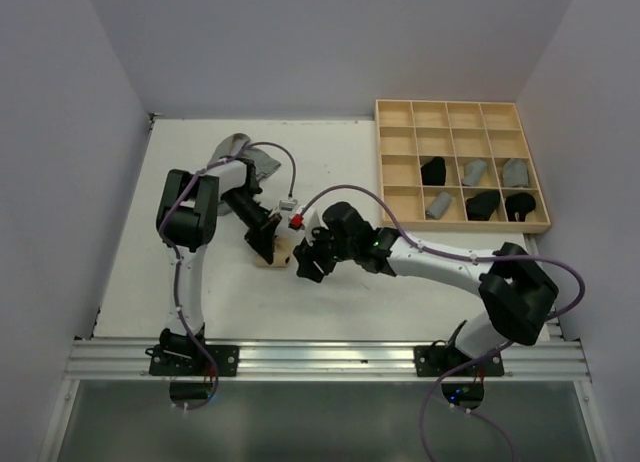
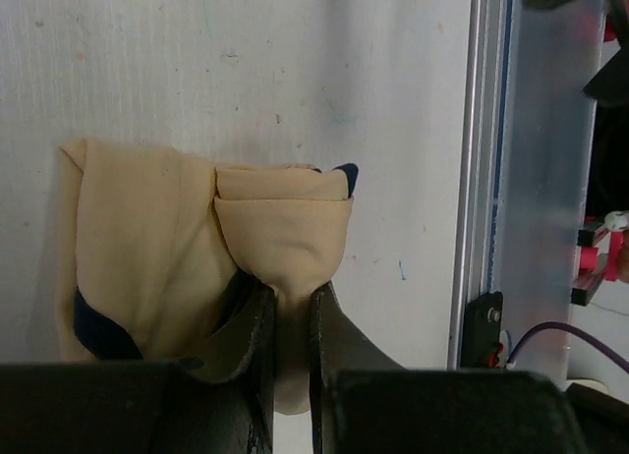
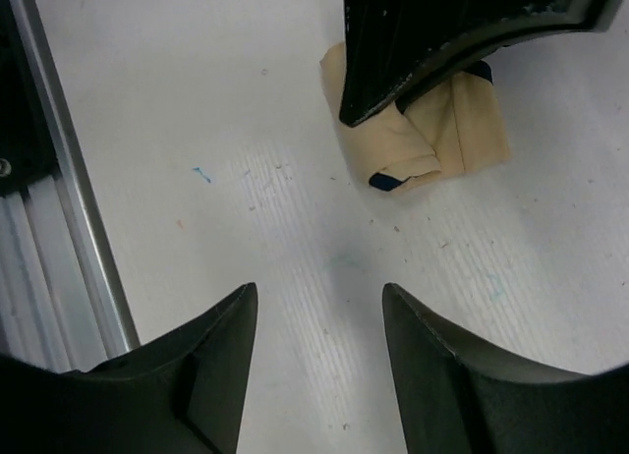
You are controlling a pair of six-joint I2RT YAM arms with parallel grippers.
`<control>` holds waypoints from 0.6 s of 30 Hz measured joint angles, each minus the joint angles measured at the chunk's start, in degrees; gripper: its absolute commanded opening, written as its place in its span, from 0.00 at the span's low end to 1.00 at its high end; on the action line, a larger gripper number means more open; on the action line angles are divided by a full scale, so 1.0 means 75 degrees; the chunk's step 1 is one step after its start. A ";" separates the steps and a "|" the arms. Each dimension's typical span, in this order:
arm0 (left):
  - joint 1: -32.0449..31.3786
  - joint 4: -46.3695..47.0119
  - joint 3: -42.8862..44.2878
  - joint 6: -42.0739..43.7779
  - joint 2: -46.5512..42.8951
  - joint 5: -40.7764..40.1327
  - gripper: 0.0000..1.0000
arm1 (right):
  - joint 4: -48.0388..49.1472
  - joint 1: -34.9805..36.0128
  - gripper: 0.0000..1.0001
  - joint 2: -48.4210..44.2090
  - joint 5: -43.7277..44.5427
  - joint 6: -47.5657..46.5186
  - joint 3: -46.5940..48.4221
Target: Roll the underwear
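Note:
A tan-beige underwear (image 1: 279, 252) with dark trim lies mid-table, partly rolled. In the left wrist view its rolled end (image 2: 285, 218) sits on top of the flat part (image 2: 138, 248). My left gripper (image 2: 293, 302) is shut on a fold of this tan cloth, which is pinched between its fingers. From above, that gripper (image 1: 263, 240) sits on the garment's left side. My right gripper (image 3: 319, 297) stands open over bare table, short of the garment (image 3: 447, 135) and not touching it. In the top view it (image 1: 308, 264) is just right of the cloth.
A pale wooden grid tray (image 1: 450, 103) stands at the back right, with several rolled black and grey garments in its lower cells, such as one black roll (image 1: 433, 170). A grey garment (image 1: 262, 164) lies behind the left arm. A metal rail (image 1: 330, 357) runs along the near edge.

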 measured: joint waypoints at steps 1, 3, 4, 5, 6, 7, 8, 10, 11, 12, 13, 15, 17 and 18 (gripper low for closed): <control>-0.0006 -0.0032 0.0038 -0.0140 0.0052 0.0020 0.12 | 0.0041 0.0140 0.58 0.0140 0.0166 -0.0213 0.0050; -0.0020 -0.0064 0.0050 -0.0396 0.0125 0.0082 0.12 | 0.0070 0.0370 0.58 0.0557 0.0452 -0.0667 0.0300; -0.0029 -0.0070 0.0050 -0.0519 0.0152 0.0111 0.13 | 0.0105 0.0475 0.58 0.0828 0.0586 -0.0874 0.0463; -0.0044 -0.0082 0.0050 -0.0618 0.0181 0.0140 0.14 | 0.0117 0.0557 0.58 0.1070 0.0731 -0.1067 0.0624; -0.0058 -0.0087 0.0044 -0.0726 0.0201 0.0160 0.15 | 0.0137 0.0641 0.59 0.1332 0.0845 -0.1274 0.0793; -0.0070 -0.0082 0.0026 -0.0787 0.0207 0.0178 0.16 | 0.0163 0.0729 0.59 0.1574 0.0970 -0.1475 0.0947; -0.0079 -0.0064 0.0003 -0.0866 0.0207 0.0187 0.16 | 0.0175 0.0793 0.59 0.1766 0.1067 -0.1655 0.1058; -0.0099 -0.0044 -0.0052 -0.0982 0.0207 0.0198 0.18 | 0.0251 0.0903 0.59 0.2034 0.1201 -0.1920 0.1195; -0.0108 -0.0047 -0.0076 -0.1020 0.0207 0.0201 0.18 | 0.0294 0.0947 0.60 0.2142 0.1285 -0.2049 0.1239; -0.0114 -0.0041 -0.0093 -0.1061 0.0207 0.0201 0.19 | 0.0318 0.0991 0.60 0.2232 0.1326 -0.2162 0.1268; -0.0117 -0.0038 -0.0096 -0.1099 0.0207 0.0201 0.20 | 0.0347 0.1023 0.60 0.2302 0.1358 -0.2264 0.1294; -0.0119 -0.0026 -0.0096 -0.1125 0.0207 0.0198 0.21 | 0.0367 0.1075 0.60 0.2442 0.1463 -0.2451 0.1358; -0.0119 -0.0017 -0.0099 -0.1145 0.0207 0.0198 0.21 | 0.0379 0.1102 0.60 0.2600 0.1550 -0.2620 0.1445; -0.0119 -0.0012 -0.0099 -0.1160 0.0207 0.0198 0.21 | 0.0402 0.1105 0.59 0.2678 0.1585 -0.2699 0.1480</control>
